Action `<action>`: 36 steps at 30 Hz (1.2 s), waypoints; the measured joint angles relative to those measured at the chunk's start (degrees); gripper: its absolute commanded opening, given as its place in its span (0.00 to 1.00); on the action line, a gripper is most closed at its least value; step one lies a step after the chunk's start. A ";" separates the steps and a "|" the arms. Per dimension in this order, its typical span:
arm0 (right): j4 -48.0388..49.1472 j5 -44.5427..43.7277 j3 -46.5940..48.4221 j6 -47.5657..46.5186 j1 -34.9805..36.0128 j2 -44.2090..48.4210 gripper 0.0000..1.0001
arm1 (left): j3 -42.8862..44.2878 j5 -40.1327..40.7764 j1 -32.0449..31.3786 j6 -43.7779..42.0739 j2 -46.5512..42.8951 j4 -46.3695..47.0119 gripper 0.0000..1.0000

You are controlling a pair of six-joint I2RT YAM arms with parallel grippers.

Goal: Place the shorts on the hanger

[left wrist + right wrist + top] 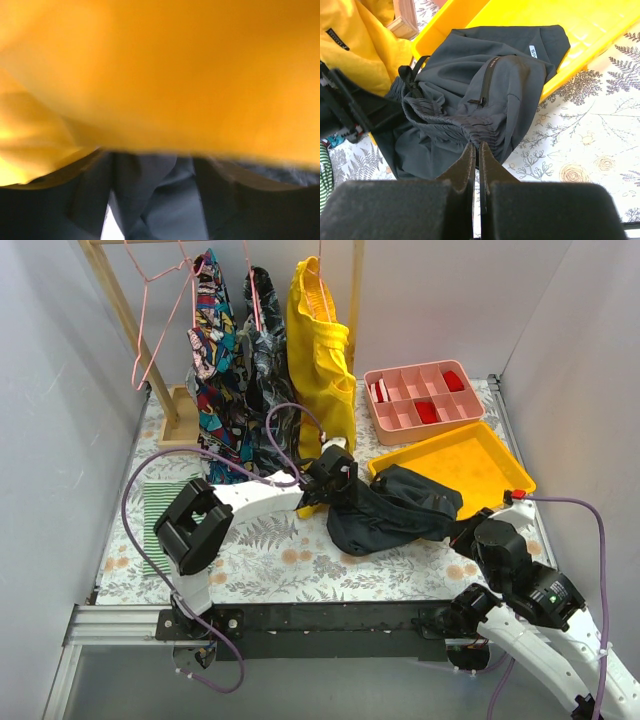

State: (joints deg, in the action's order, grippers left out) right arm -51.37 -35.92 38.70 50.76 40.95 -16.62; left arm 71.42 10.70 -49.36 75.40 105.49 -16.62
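The dark navy shorts (395,508) are held up by my right gripper, partly over the corner of the yellow tray (465,455). In the right wrist view the shorts (470,90) show a zip and a gathered waistband, and my right gripper (477,147) is shut on that waistband's edge. My left gripper (335,480) sits at the shorts' left end, under the hem of the yellow garment (320,360). Its view is blurred: yellow cloth (160,75) fills the top, and the fingers (50,210) stand apart with shorts cloth (165,200) loose between them. The empty pink hanger (160,300) hangs on the wooden rack, far left.
The wooden rack (120,310) also carries a multicoloured garment (215,360), a black-and-grey patterned one (265,370) and the yellow one. A pink compartment box (420,400) stands behind the tray. A green striped cloth (160,515) lies at the left. Walls close both sides.
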 measured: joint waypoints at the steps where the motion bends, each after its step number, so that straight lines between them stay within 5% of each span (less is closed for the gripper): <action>1: 0.00 0.00 0.07 -0.11 0.00 -0.13 0.01 | -1.38 -1.03 -0.07 0.07 -0.96 0.68 0.53; 5: 0.17 -0.09 0.20 -0.57 0.00 -0.94 0.01 | -4.90 -3.85 -0.33 0.96 -3.32 2.34 0.31; 6: 0.22 -0.13 0.24 -0.72 0.00 -1.27 0.01 | -5.38 -4.42 -0.37 1.14 -3.63 2.80 0.15; 9: 0.48 -0.22 0.87 -1.46 0.00 -2.40 0.01 | -6.69 -5.99 -0.39 1.51 -4.83 3.80 0.00; 17: 4.96 -1.66 9.01 -6.56 0.00 -10.10 0.01 | -15.58 -9.77 -0.52 1.66 -23.19 3.54 0.00; 24: 13.64 -1.92 27.04 -16.00 0.00 -25.00 0.01 | -12.41 0.70 0.31 -4.55 -45.53 -5.03 0.00; 31: 21.53 -1.55 49.42 -25.53 0.00 -39.98 0.01 | 5.84 10.73 1.99 -13.84 -46.84 -6.47 0.00; 36: 23.04 2.69 55.41 -27.12 -0.37 -45.81 0.01 | 8.90 12.96 2.05 -14.80 -46.12 -10.54 0.00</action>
State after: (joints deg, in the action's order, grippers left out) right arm -28.34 -33.23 94.11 23.64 40.58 -62.43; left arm 80.31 23.66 -47.31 60.60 59.37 -27.16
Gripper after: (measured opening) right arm 0.033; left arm 0.028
